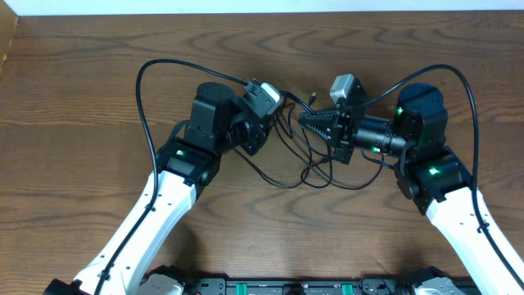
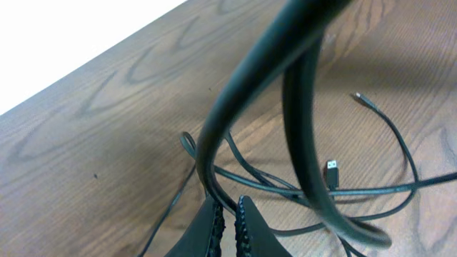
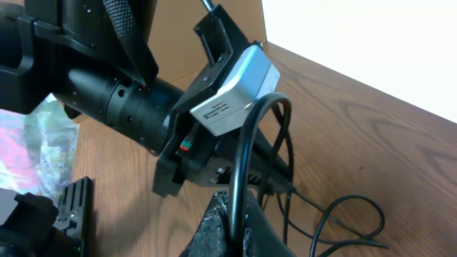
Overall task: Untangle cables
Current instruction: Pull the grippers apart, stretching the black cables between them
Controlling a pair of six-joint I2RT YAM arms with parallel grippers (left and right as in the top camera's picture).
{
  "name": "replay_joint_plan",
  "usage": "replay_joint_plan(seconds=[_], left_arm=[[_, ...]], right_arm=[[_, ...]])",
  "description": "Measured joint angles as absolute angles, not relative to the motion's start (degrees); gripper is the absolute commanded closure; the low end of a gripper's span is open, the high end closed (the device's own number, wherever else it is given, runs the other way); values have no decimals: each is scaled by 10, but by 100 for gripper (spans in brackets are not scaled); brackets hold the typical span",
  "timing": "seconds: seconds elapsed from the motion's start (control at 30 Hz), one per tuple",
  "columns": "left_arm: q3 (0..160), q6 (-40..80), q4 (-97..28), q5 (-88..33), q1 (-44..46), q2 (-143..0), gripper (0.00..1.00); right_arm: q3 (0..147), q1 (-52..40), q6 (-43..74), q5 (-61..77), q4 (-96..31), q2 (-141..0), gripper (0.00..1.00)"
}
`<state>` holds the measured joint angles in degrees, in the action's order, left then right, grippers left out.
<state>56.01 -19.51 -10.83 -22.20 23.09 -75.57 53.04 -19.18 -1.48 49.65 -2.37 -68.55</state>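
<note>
CABLES ON THE BENCH: I am working both arms together at the middle of the wooden bench [image 1: 82,82], where the thin black cables [image 2: 246,68] are lying in loose, overlapping loops between and just below my two wrists. My left pincer [image 2: 228,207] is almost shut on nothing, with one black cord passing beyond its fingertips and arching up close past the wrist camera. My right pincer [image 3: 237,207] is pinching a black cord, which is looping upward from its pads [image 3: 214,221] in a narrow hoop. Seen from the right wrist, the grey camera housing [image 3: 232,86] of my left arm is sitting just beyond that hoop. The rest of the tangle is resting flat on the wood, with a USB plug [image 2: 330,171] and a smaller plug end [image 2: 360,98] lying free, apart from each other, beside the crossing strands.
</note>
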Motion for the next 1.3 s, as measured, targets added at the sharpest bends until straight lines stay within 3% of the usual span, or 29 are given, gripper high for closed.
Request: replay_joint_plan(seconds=[0.13,0.2,0.3,0.33,0.43,0.7,0.83,0.87,0.93,0.97,1.1,1.3], left_arm=[[560,-190,-84,-222,231,-757,92],[560,-182,-74,-222,231,-757,62],[560,-159,-56,-222,231,-757,40],[560,-145,-49,-223,231,-757,21],[560,-95,-22,-224,231,-757,6],[560,2,-2,-226,231,-757,3],[560,16,9,-226,231,-757,4],[560,17,14,-226,231,-757,16],[560,22,25,-226,231,-757,74],[560,23,30,-226,231,-757,92],[560,26,39,-211,231,-757,93],[560,28,40,-173,228,-757,93]], right_arm=[[530,-192,-14,500,-23,-686,99],[530,-192,-14,502,-24,-686,99],[530,-187,-7,505,-22,-686,99],[530,-182,-2,505,-19,-685,99],[530,-161,20,511,5,-685,99],[531,-131,63,594,84,-685,99],[531,-131,87,644,90,-685,99],[531,-131,90,650,91,-685,99],[531,-131,97,660,91,-685,99],[531,-131,99,664,91,-685,99],[531,-130,104,673,91,-685,91],[531,-124,108,618,73,-684,99]])
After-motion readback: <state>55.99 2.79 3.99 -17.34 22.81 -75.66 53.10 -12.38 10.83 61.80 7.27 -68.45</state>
